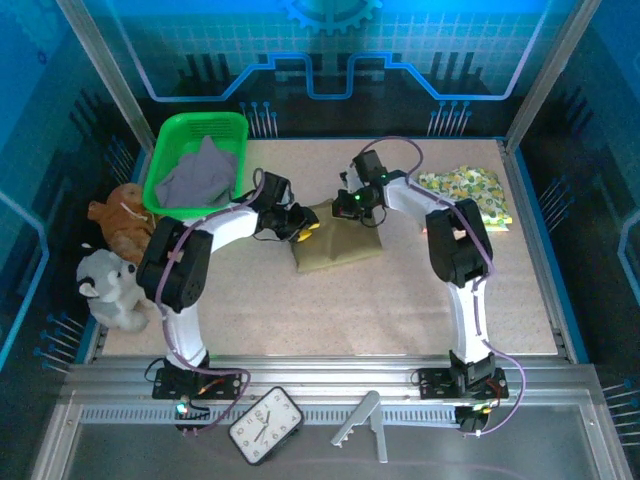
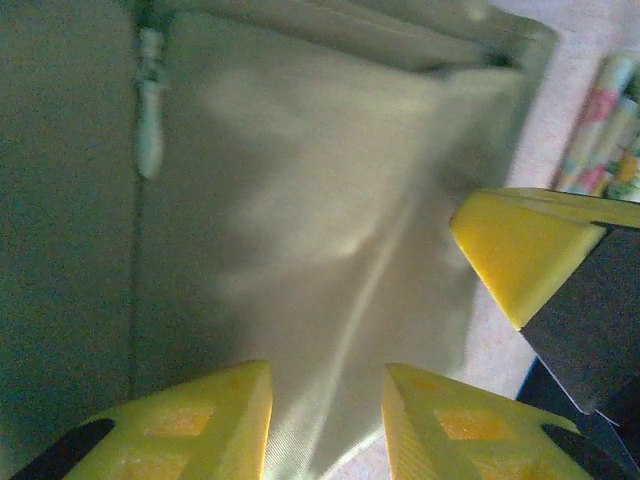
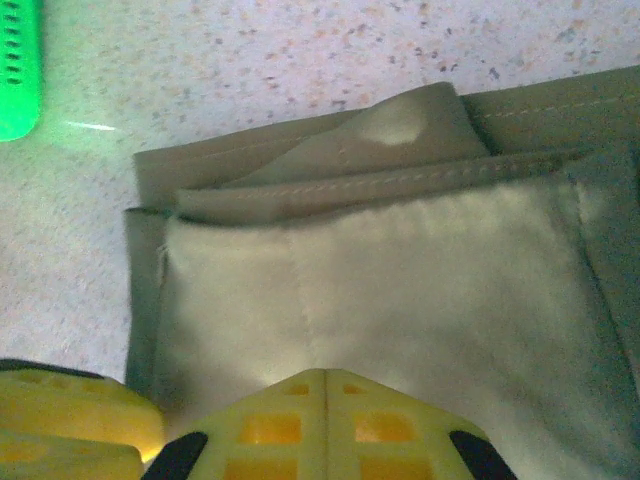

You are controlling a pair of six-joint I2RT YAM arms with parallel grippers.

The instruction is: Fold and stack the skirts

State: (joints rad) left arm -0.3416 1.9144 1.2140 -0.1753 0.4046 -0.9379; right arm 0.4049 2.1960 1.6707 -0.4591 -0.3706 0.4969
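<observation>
An olive-khaki skirt [image 1: 337,249] lies folded in the middle of the table, and both grippers meet at its far edge. My left gripper [image 1: 303,231] hangs over its left corner; in the left wrist view its yellow fingers [image 2: 328,378] stand apart, with the olive cloth [image 2: 300,200] and a zip pull [image 2: 150,130] below them. My right gripper [image 1: 351,209] is shut, its tips [image 3: 325,377] pressed together above the layered olive cloth [image 3: 400,280]. A yellow-green floral skirt [image 1: 468,191] lies folded at the far right. A grey-lavender skirt [image 1: 198,173] sits crumpled in the green basket [image 1: 172,140].
A brown plush toy [image 1: 120,225] and a grey-white one [image 1: 110,290] lie off the table's left edge. A clock [image 1: 265,425] and a grey bracket [image 1: 362,420] rest on the metal ledge in front. Bare tabletop [image 1: 400,310] stretches before the olive skirt.
</observation>
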